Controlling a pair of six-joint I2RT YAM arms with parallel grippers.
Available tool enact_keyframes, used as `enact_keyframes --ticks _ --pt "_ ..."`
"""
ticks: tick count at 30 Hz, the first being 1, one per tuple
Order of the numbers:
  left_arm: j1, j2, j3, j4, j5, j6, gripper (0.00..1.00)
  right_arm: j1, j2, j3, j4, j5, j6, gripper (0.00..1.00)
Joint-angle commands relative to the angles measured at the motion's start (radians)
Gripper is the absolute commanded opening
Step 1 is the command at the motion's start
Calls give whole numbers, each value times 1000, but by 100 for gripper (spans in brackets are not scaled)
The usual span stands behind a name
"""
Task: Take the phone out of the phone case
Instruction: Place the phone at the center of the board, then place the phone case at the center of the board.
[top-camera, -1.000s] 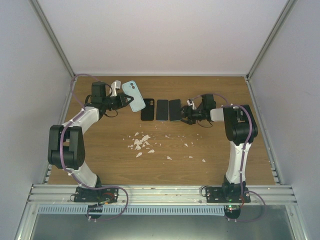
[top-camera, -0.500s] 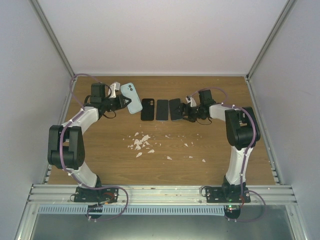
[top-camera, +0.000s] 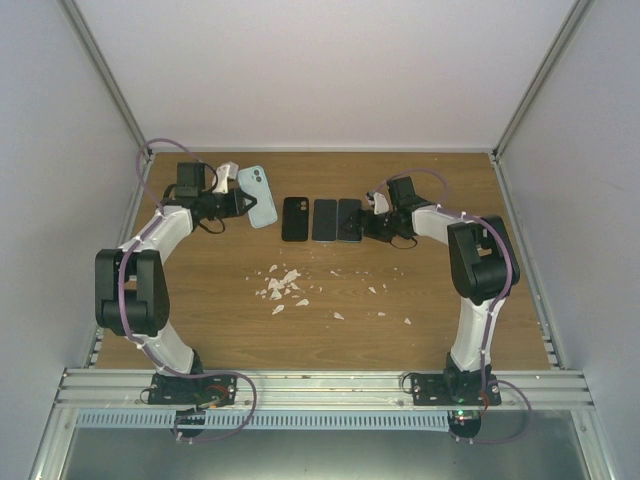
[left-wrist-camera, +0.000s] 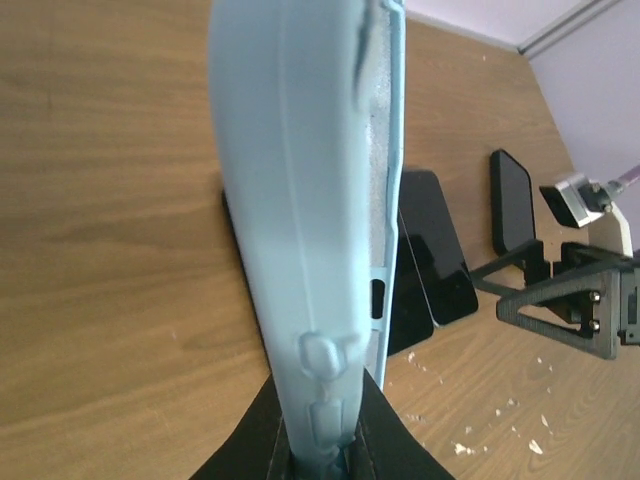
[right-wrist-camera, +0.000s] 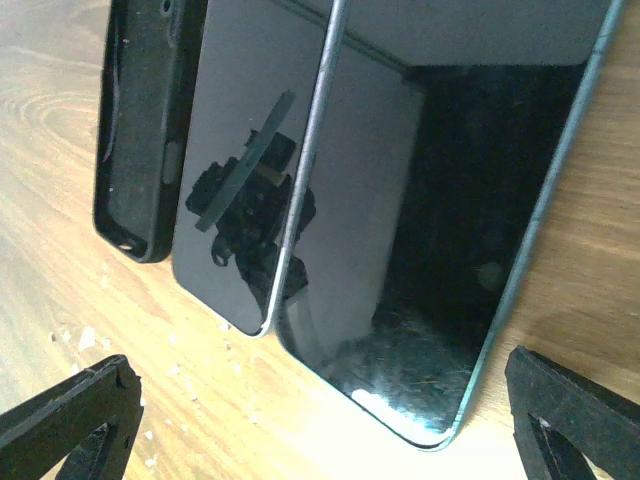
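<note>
My left gripper (top-camera: 243, 203) is shut on the long side of a light blue phone case (top-camera: 260, 195), held off the table at the back left. In the left wrist view the case (left-wrist-camera: 300, 200) stands on edge between my jaws, and its open side shows a grey lining with no phone in it. A dark phone (top-camera: 349, 219) with a teal rim lies flat at the right end of a row. My right gripper (top-camera: 366, 222) stands open just right of it. In the right wrist view that phone (right-wrist-camera: 470, 230) lies between my spread fingertips (right-wrist-camera: 570, 410), untouched.
Left of the phone lie a second dark phone (top-camera: 325, 219) and a black case (top-camera: 295, 218), side by side. White crumbs (top-camera: 283, 285) are scattered mid-table. The enclosure's walls and metal frame ring the wooden table (top-camera: 200, 320).
My right jaws have opened wide and the right gripper has turned nearly on the spot. My left gripper has carried the blue case slightly leftward.
</note>
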Motion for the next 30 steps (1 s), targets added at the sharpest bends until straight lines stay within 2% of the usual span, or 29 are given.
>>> enact_keyframes --ticks 1,7,15,24,30 --pt "29 53 114 -93 36 149 0 -9 -11 1 -79 130 -58 100" --pt "32 150 211 -260 62 320 0 -15 -61 18 -93 84 -145 100" --pt "36 347 373 -453 129 436 0 -30 -198 -9 -59 40 -202 100" --pt "35 505 509 -514 134 435 0 -87 -277 -60 -48 42 -216 99" --pt "28 561 510 -493 110 369 0 -123 -303 -92 -25 59 -196 100"
